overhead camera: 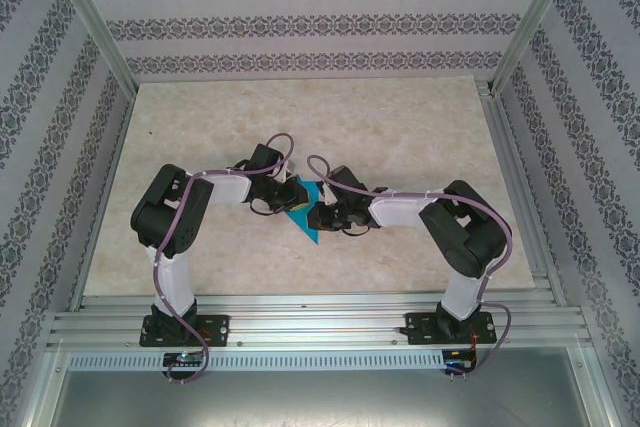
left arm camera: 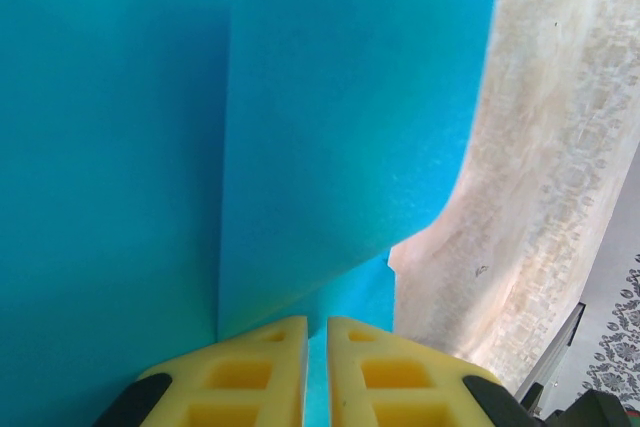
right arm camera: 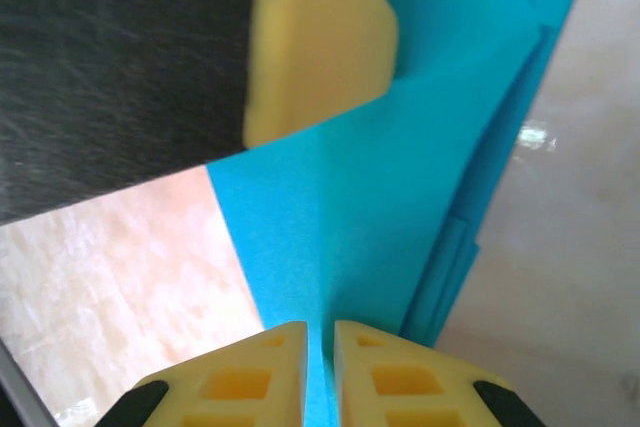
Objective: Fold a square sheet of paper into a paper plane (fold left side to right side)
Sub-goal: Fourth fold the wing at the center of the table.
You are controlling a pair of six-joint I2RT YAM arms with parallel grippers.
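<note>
The paper (overhead camera: 305, 219) lies near the middle of the pale, marbled bench (overhead camera: 400, 117), a small cyan wedge tapering toward the near edge, between the two claws. The left arm (overhead camera: 180, 212) and the right arm (overhead camera: 460, 232) both bend inward from their bases, and their wrists almost meet over the sheet. The left claw (overhead camera: 292, 197) sits at the paper's left edge and the right claw (overhead camera: 325, 213) at its right edge.

From the left wrist, a large flap (left arm camera: 350, 127) of the paper curls up over a flat layer, with its right edge bowed and the bench (left arm camera: 540, 147) beside it. The left claw (left arm camera: 316, 367) has its yellow fingers pressed together save for a thin slit, just by the flap's lower corner.

From the right wrist, a crease runs down the paper (right arm camera: 330, 227) straight to the right claw (right arm camera: 320, 367), also pressed together. I cannot tell whether either claw pinches the paper. Layered folded edges (right arm camera: 455, 262) show on the right, and one left-claw finger (right arm camera: 315, 42) rests on the sheet.
</note>
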